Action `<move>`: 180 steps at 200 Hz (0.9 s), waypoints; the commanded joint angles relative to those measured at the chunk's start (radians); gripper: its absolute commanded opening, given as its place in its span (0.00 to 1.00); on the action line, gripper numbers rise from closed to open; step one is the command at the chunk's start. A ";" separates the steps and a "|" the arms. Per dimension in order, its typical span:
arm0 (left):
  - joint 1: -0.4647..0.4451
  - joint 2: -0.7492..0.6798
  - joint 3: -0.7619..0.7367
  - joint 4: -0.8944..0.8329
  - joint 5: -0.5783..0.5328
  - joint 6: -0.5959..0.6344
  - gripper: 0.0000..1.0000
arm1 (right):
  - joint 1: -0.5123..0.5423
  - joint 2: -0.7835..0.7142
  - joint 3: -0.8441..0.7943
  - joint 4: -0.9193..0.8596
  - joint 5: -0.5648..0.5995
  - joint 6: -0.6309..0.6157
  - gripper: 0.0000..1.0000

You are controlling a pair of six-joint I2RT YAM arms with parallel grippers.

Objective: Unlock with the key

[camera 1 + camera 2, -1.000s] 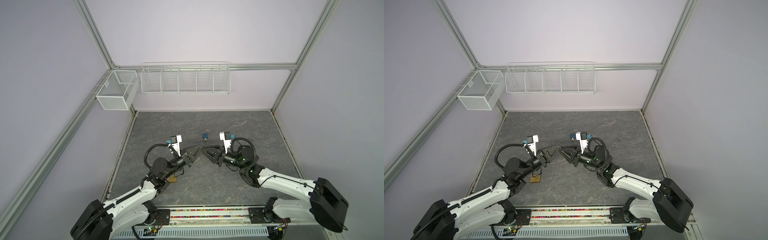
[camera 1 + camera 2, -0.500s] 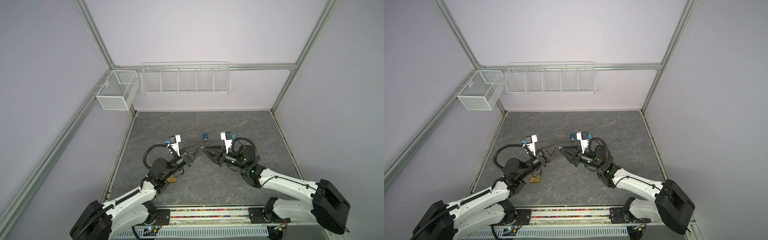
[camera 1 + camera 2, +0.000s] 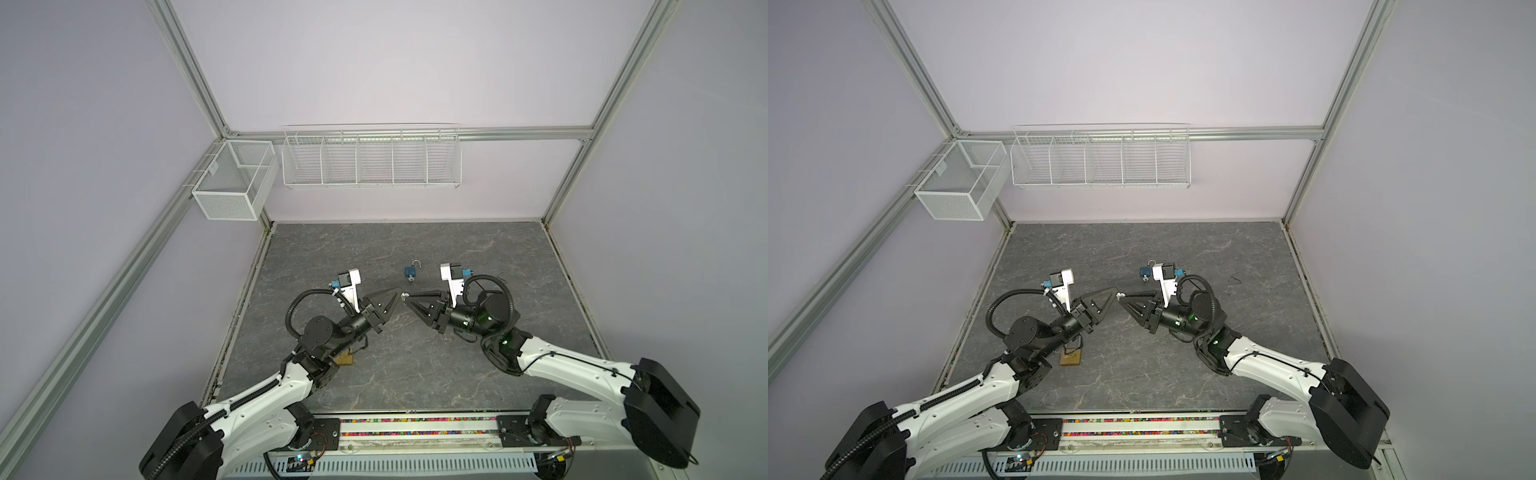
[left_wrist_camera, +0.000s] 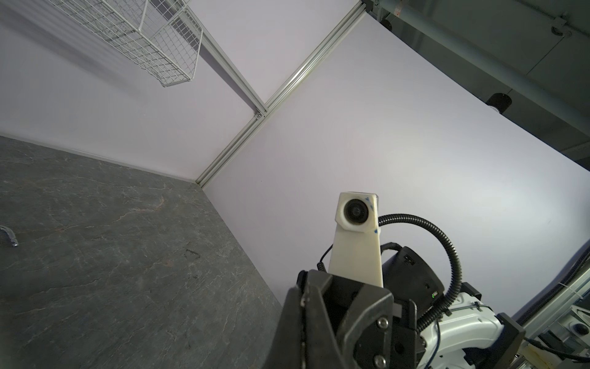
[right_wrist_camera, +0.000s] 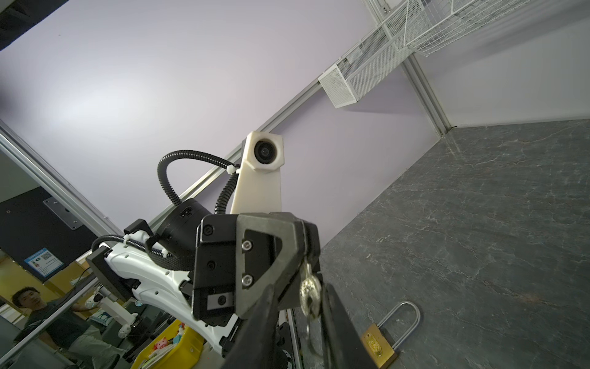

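While round key [image 5: 309, 295], R claw [image 3: 407, 296] narrower

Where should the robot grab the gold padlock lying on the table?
By its brass body, from straight above, pinching the two narrow sides. The padlock lies flat on the table, so only the top is open, and the thin round shackle would likely slip.

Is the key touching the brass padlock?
Apart. A top view shows the key pinched in the left gripper, with the brass padlock lying well away, by the left arm.
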 commanded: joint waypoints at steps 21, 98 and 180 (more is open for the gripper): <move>0.001 -0.010 0.026 0.018 -0.019 0.013 0.00 | 0.000 0.022 0.005 0.040 -0.040 0.017 0.22; 0.001 -0.002 0.031 0.018 -0.013 0.008 0.00 | 0.000 0.016 0.014 0.029 -0.036 0.012 0.18; 0.001 -0.008 0.030 0.020 -0.005 0.004 0.00 | -0.003 -0.002 0.027 -0.001 -0.024 -0.006 0.22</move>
